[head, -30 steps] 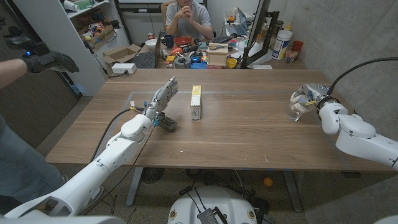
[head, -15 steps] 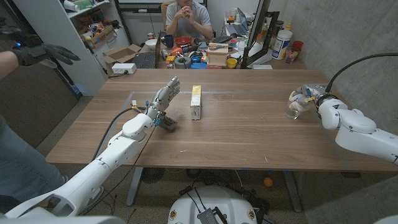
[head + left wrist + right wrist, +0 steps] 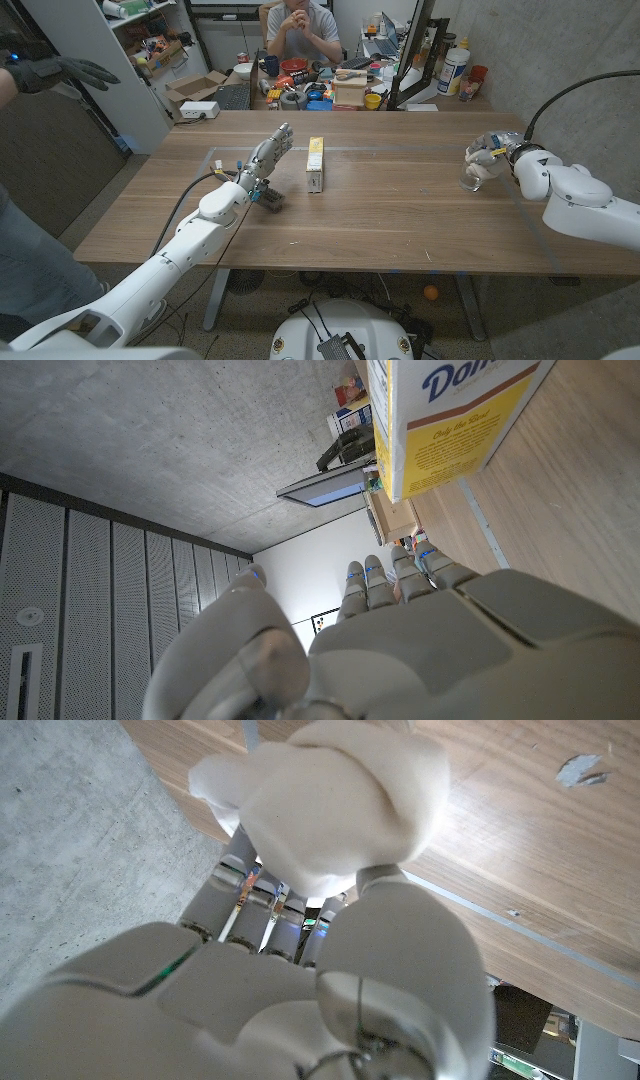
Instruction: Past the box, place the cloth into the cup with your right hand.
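A yellow and white box (image 3: 316, 165) stands mid-table; its printed face (image 3: 450, 420) fills part of the left wrist view. A clear cup (image 3: 472, 181) stands near the table's right edge. My right hand (image 3: 503, 152) is just above and behind the cup and grips a white cloth (image 3: 482, 156). In the right wrist view the bunched cloth (image 3: 330, 800) sits in the fingers of that hand (image 3: 300, 990) over the wood. My left hand (image 3: 266, 157) hovers left of the box with fingers stretched out and nothing in it; its palm (image 3: 400, 650) shows in the left wrist view.
A small dark object (image 3: 271, 199) is fixed to my left wrist. A person (image 3: 302, 28) sits behind the far edge at a cluttered desk. Another person's gloved hand (image 3: 60, 72) reaches in at the left. Tape lines (image 3: 400, 150) run across the table's far part.
My right forearm has swung slightly up and to the right, the cloth staying over the cup. The gloved hand at the left has risen. My left arm has not moved.
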Controlling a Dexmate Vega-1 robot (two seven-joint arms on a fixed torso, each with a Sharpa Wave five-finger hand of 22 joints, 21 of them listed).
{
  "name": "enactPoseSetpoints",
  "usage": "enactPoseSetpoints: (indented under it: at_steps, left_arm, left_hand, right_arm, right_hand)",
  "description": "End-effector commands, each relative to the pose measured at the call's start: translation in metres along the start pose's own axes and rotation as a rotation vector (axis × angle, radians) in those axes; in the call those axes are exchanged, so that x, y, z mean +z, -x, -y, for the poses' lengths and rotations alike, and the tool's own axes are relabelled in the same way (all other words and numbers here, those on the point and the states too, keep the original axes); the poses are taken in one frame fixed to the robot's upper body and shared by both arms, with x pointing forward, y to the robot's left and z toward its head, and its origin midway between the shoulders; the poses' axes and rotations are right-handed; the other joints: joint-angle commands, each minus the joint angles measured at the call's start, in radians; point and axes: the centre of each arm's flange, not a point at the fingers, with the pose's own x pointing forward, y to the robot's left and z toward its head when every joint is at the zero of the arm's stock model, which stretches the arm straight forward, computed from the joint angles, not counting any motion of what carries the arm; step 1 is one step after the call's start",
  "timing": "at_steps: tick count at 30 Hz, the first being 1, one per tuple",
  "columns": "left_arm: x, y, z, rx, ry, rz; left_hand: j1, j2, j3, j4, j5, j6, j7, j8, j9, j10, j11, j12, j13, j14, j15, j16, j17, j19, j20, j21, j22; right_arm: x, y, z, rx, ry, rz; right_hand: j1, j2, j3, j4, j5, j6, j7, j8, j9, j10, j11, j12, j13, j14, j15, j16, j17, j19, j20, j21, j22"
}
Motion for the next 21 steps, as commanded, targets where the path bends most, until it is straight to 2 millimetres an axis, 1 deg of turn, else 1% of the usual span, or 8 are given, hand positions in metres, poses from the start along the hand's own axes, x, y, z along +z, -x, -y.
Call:
enactPoseSetpoints:
  at_steps: [1,10,13,15,16,18,21]
  left_arm:
    - [-0.001,0.0,0.005,-0.017,0.007,0.0]
    - [-0.002,0.001,0.005,-0.017,0.006,-0.001]
    - [-0.002,0.001,0.005,-0.016,0.005,-0.001]
    - [-0.002,0.002,0.005,-0.018,0.005,-0.002]
    - [-0.002,0.002,0.005,-0.017,0.004,-0.003]
    - [-0.002,0.002,0.004,-0.018,0.004,-0.005]
    - [-0.003,0.003,0.004,-0.019,0.005,-0.007]
  left_hand:
    - [0.002,0.012,-0.004,0.0,-0.003,0.01,0.0,0.004,0.004,0.001,-0.003,0.003,0.005,-0.002,-0.001,0.002,0.006,-0.002,0.0,0.001,0.004]
    - [0.003,0.013,-0.005,0.0,-0.003,0.01,0.001,0.004,0.004,0.0,-0.004,0.003,0.005,-0.002,0.0,0.002,0.006,-0.002,0.001,0.001,0.004]
    - [0.003,0.014,-0.006,0.0,-0.003,0.01,0.002,0.004,0.004,0.001,-0.004,0.003,0.005,-0.002,0.0,0.002,0.006,-0.001,0.001,0.001,0.004]
    - [0.003,0.014,-0.006,0.0,-0.003,0.01,0.001,0.004,0.004,0.002,-0.004,0.004,0.005,-0.002,0.0,0.002,0.005,-0.001,0.001,0.001,0.004]
    - [0.003,0.014,-0.006,0.0,-0.003,0.01,0.002,0.004,0.004,0.002,-0.003,0.004,0.005,-0.002,0.0,0.002,0.005,-0.001,0.001,0.001,0.004]
    - [0.004,0.014,-0.006,0.0,-0.003,0.01,0.001,0.004,0.004,0.001,-0.004,0.003,0.005,-0.002,-0.001,0.002,0.005,-0.001,0.001,0.001,0.004]
    - [0.005,0.015,-0.006,-0.001,-0.003,0.01,0.002,0.003,0.004,0.002,-0.005,0.003,0.005,-0.002,0.0,0.002,0.005,-0.001,0.001,0.001,0.004]
  right_arm:
    - [0.005,0.007,0.022,-0.026,0.031,0.008]
    - [0.01,0.01,0.033,-0.055,0.042,0.017]
    - [0.011,0.011,0.035,-0.059,0.041,0.019]
    - [0.011,0.011,0.036,-0.064,0.042,0.015]
    - [0.012,0.012,0.036,-0.073,0.044,0.016]
    - [0.012,0.013,0.037,-0.08,0.041,0.015]
    - [0.012,0.014,0.037,-0.092,0.038,0.017]
  right_hand:
    - [0.0,0.005,0.0,0.002,0.006,0.002,-0.001,0.002,0.004,-0.006,-0.002,0.004,0.003,-0.003,-0.001,0.007,0.001,0.006,-0.009,-0.003,0.003]
    - [-0.003,0.011,0.003,0.002,0.008,0.005,0.0,0.001,0.004,-0.005,-0.003,0.006,0.002,0.0,-0.011,0.011,-0.002,0.016,-0.015,-0.006,0.004]
    - [-0.003,0.011,0.003,0.002,0.008,0.003,-0.001,0.0,0.004,-0.007,-0.001,0.005,0.001,0.0,-0.009,0.012,-0.002,0.019,-0.017,-0.007,0.004]
    - [-0.006,0.009,0.002,0.002,0.008,-0.007,-0.001,-0.005,0.004,-0.013,0.003,0.004,0.001,-0.003,-0.006,0.011,-0.004,0.02,-0.017,-0.009,0.004]
    - [-0.009,0.006,0.001,0.001,0.008,-0.009,-0.001,-0.006,0.004,-0.015,0.002,0.004,0.001,-0.012,-0.004,0.008,-0.005,0.019,-0.014,-0.012,0.004]
    - [-0.019,0.004,-0.002,0.004,0.008,-0.029,0.005,-0.016,0.005,-0.021,0.006,0.003,0.0,-0.027,0.007,0.005,-0.007,0.014,-0.009,-0.02,0.004]
    - [-0.033,0.001,-0.007,0.007,0.009,-0.05,0.012,-0.026,0.005,-0.042,0.017,-0.003,0.0,-0.046,0.022,0.003,-0.01,0.01,0.005,-0.03,0.004]
